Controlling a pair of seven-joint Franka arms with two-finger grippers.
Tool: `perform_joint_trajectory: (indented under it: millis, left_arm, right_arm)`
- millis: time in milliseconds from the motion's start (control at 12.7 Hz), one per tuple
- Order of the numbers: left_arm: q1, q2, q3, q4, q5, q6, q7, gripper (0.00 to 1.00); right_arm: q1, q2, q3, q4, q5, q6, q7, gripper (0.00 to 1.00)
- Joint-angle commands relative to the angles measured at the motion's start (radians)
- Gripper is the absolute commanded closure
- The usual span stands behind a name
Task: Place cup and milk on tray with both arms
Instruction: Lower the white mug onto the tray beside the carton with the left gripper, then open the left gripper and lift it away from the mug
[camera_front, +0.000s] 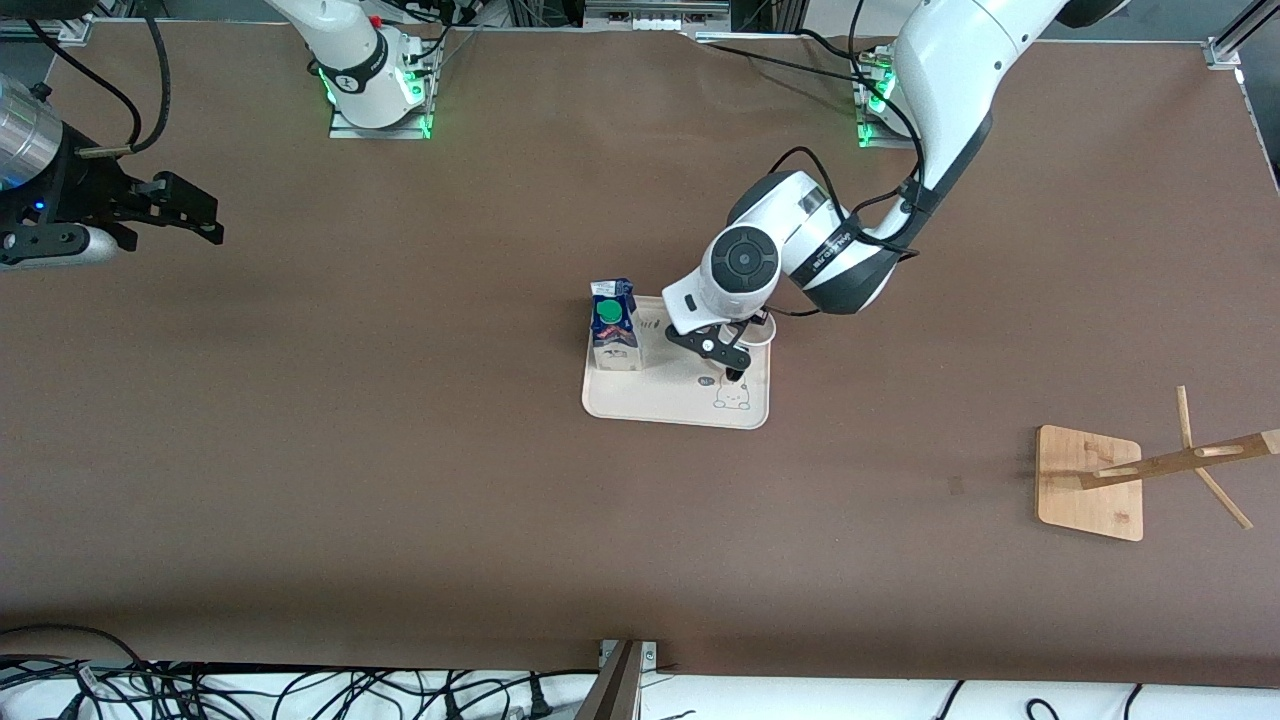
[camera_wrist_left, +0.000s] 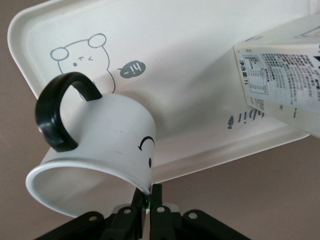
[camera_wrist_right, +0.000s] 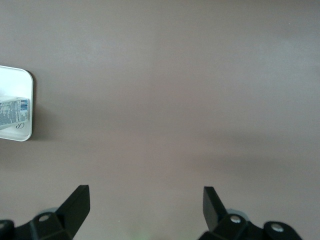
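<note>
I have the left end effector (camera_front: 737, 362) over the cream bear tray (camera_front: 665, 405), its fingers (camera_wrist_left: 156, 200) pinched on the rim of the white smiley mug (camera_wrist_left: 102, 150). In the left wrist view the mug is tilted, black handle (camera_wrist_left: 57, 117) toward the bear drawing (camera_wrist_left: 82, 57); I cannot tell whether it touches the tray. The milk carton (camera_front: 613, 325) stands upright on the tray, at the corner toward the right arm's end, green cap (camera_front: 608, 311) up. My right end effector (camera_front: 180, 210) waits over bare tabletop (camera_front: 400, 480) well apart from the tray, fingers spread and holding nothing. A wooden rack (camera_front: 1140, 470) sits toward the left arm's end.
</note>
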Motion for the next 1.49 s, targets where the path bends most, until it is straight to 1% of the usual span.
perform_joint_trajectory:
  millis: [0,79,157,236,315,551,708,865,1101,1258,1416]
  left_arm:
    - [-0.04,0.03,0.04,0.036,-0.013,0.012,0.007,1.0]
    - [-0.04,0.03,0.04,0.036,-0.013,0.027,0.007,1.0]
    - [-0.04,0.03,0.04,0.036,-0.013,0.036,0.006,0.82]
    - [-0.04,0.028,0.04,0.036,-0.011,0.045,0.004,0.34]
    - [-0.042,0.024,0.04,0.036,-0.01,0.055,0.0,0.0]
    - [-0.04,0.009,0.04,0.037,-0.017,0.058,-0.017,0.0]
    - [-0.039,-0.017,0.04,0.066,-0.019,0.038,-0.029,0.0]
    - [-0.036,-0.085,0.041,0.068,-0.019,-0.037,-0.034,0.0]
    - [-0.025,-0.218,0.118,0.086,-0.02,-0.141,-0.025,0.0]
    - [-0.011,-0.275,0.171,0.158,-0.02,-0.232,-0.02,0.0]
    - [0.054,-0.286,0.179,0.282,-0.02,-0.371,-0.016,0.0]
  right_arm:
    - [-0.009,0.0,0.01,0.016,-0.009,-0.015,0.007,0.0]
    - [-0.009,0.0,0.01,0.016,-0.009,-0.015,0.007,0.0]
    - [-0.009,0.0,0.01,0.016,-0.009,-0.015,0.007,0.0]
    - [-0.009,0.0,0.01,0.016,-0.009,-0.015,0.007,0.0]
    - [-0.009,0.0,0.01,0.016,-0.009,-0.015,0.007,0.0]
    - [-0.009,0.0,0.01,0.016,-0.009,-0.015,0.007,0.0]
    - [-0.009,0.0,0.01,0.016,-0.009,-0.015,0.007,0.0]
    - [-0.009,0.0,0.01,0.016,-0.009,-0.015,0.007,0.0]
    - [-0.009,0.0,0.01,0.015,-0.009,-0.015,0.006,0.0]
    - [-0.009,0.0,0.01,0.016,-0.009,-0.015,0.006,0.0]
    - [-0.009,0.0,0.01,0.015,-0.009,-0.015,0.006,0.0]
